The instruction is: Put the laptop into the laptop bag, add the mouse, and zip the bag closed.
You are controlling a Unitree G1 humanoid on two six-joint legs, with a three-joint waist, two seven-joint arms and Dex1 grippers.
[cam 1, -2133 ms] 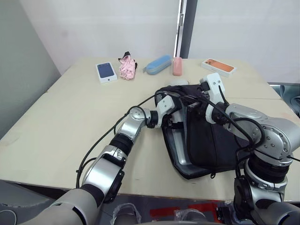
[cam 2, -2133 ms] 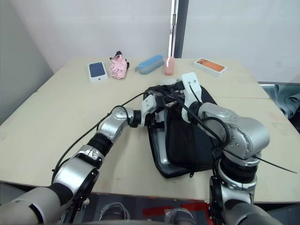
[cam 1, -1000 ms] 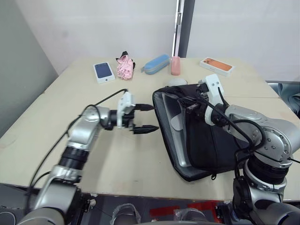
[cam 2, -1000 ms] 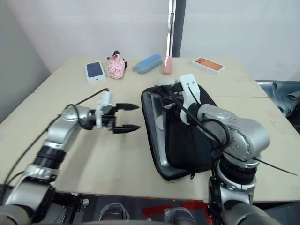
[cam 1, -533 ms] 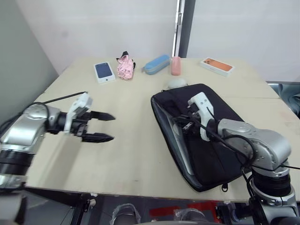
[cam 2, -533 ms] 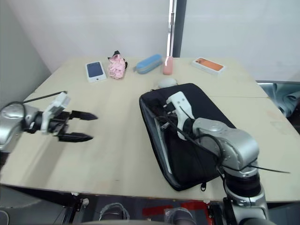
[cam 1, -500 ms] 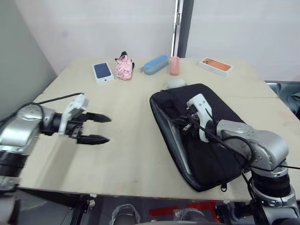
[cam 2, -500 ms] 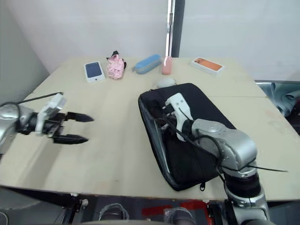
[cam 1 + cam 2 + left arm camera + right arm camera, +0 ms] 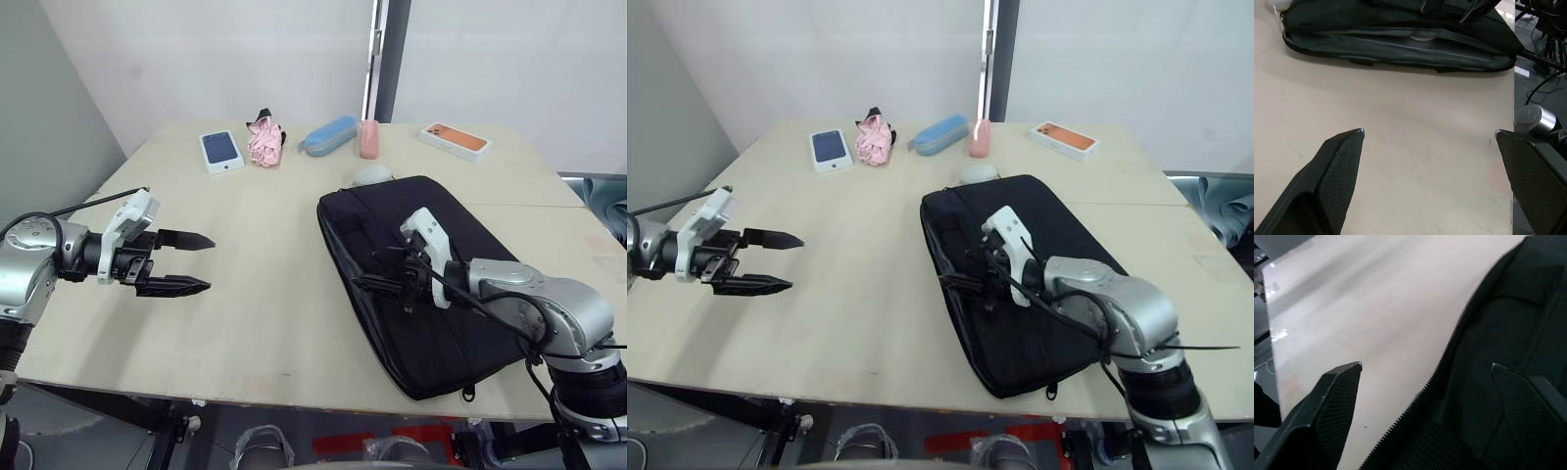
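The black laptop bag [image 9: 441,284] lies flat on the table's right half, its zip [image 9: 1449,352] undone along the left edge. A pale sliver inside that gap [image 9: 1420,36] may be the laptop; the rest of it is hidden in the bag. The mouse [image 9: 372,175], a small pale oval, rests on the table just behind the bag. My right gripper [image 9: 374,270] hovers open over the bag's left edge, fingers spread on either side of the zip line with nothing between them. My left gripper [image 9: 210,262] stands open and empty over bare table far to the left.
Along the far edge sit a white phone box [image 9: 221,150], a pink bundle [image 9: 265,140], a blue case [image 9: 329,135], a pink bottle [image 9: 369,138] and an orange-topped box [image 9: 455,140]. Bare tabletop [image 9: 274,255] lies between my left gripper and the bag.
My right gripper opened and let the bag's raised flap drop flat, then sank toward the zip edge. My left arm drew back from the bag to the far left.
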